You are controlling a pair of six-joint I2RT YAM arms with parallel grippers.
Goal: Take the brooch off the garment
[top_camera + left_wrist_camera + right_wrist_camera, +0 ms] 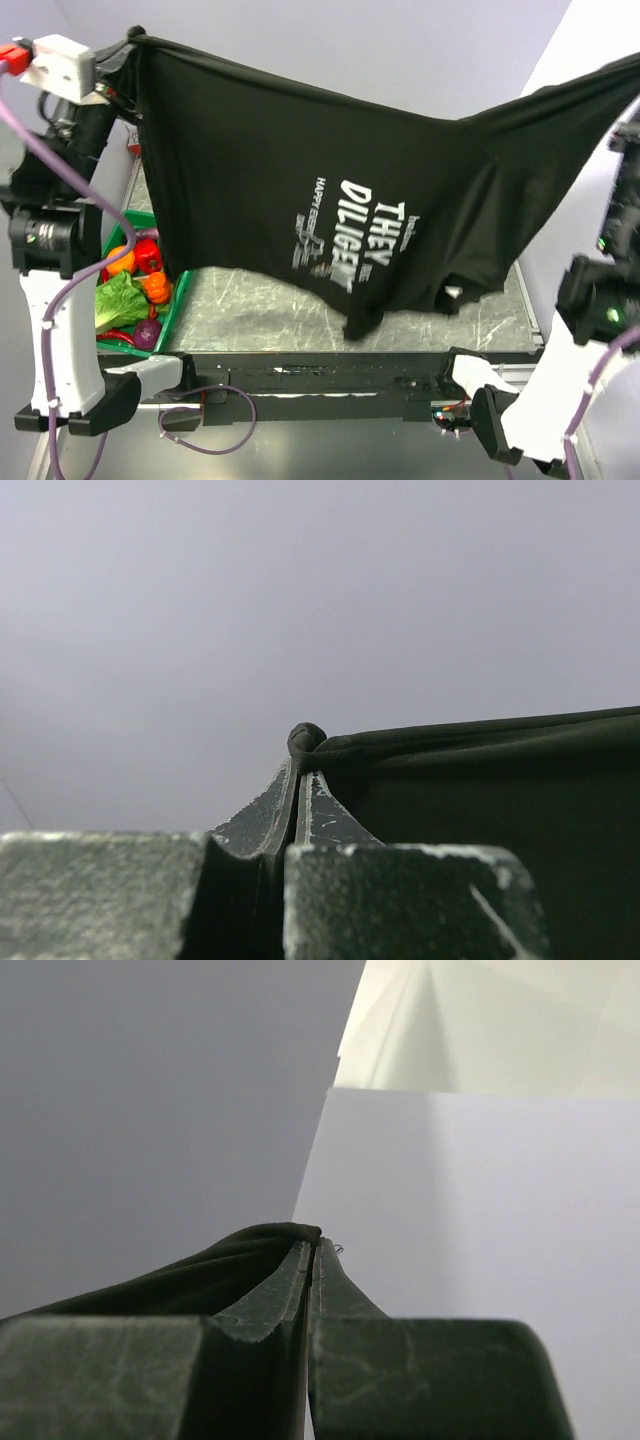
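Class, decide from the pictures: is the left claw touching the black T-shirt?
Touching. The left wrist view shows the left claw shut on a bunched edge of the black T-shirt, with the fabric pinched between its fingertips.

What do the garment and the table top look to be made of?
The garment: soft matte black knit, probably cotton jersey; it sags and folds between its held corners. The table top: grey with white veins, like marble or a marble-print laminate; which cannot be told.
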